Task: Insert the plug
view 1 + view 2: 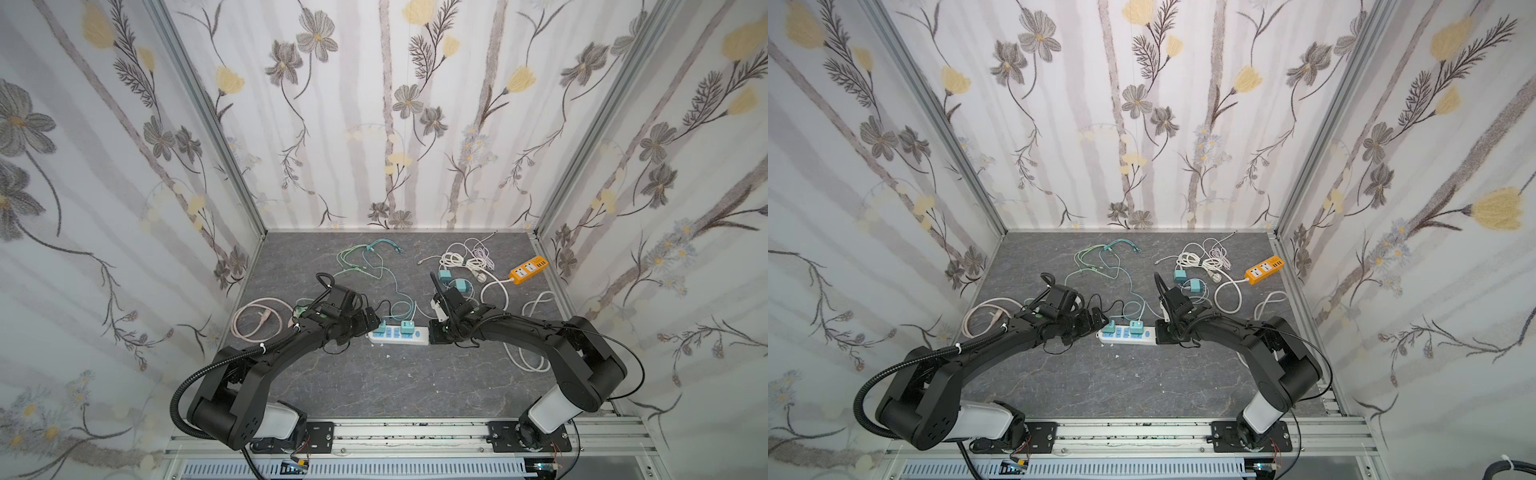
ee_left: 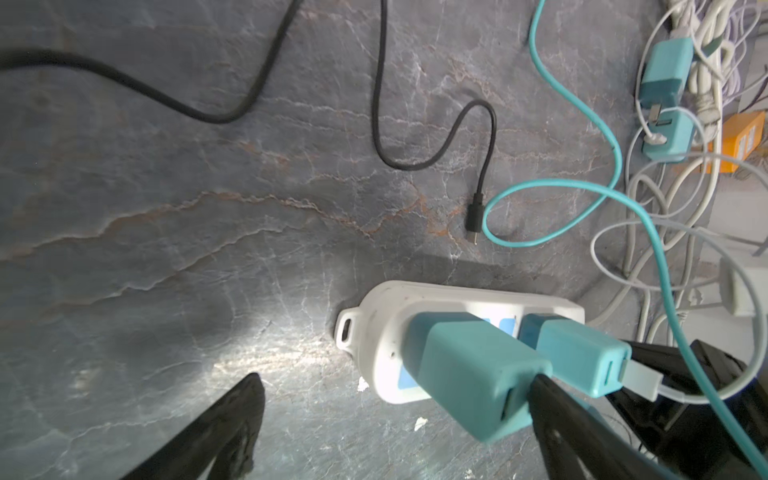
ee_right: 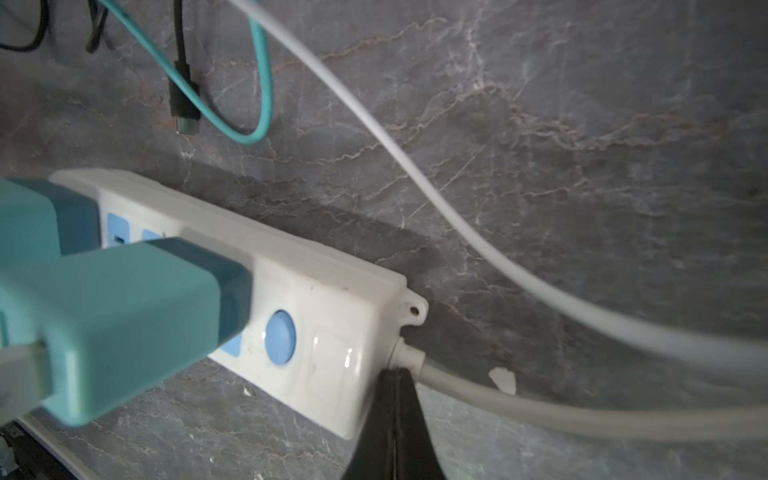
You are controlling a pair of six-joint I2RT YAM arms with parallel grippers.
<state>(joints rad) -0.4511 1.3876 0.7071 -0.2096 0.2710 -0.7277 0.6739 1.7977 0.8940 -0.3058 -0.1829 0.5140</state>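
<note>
A white power strip (image 1: 417,337) lies in the middle of the grey table, and both top views show it. Two teal plugs stand in its sockets: one (image 2: 469,374) near its left end, one (image 2: 577,357) with a white cable in it. My left gripper (image 2: 395,419) is open at the strip's left end. One of its fingers (image 2: 557,419) is right beside the near teal plug; the other is over bare table. My right gripper (image 3: 397,376) is shut on nothing, with its tips against the strip's right end (image 3: 332,340) where the cord leaves.
An orange power strip (image 1: 528,270), two loose teal chargers (image 1: 445,275) and a white cable bundle (image 1: 465,259) lie at the back right. Green cables (image 1: 361,262) lie at the back, a pink coil (image 1: 257,318) at the left, and a black USB cable (image 2: 473,216) behind the strip.
</note>
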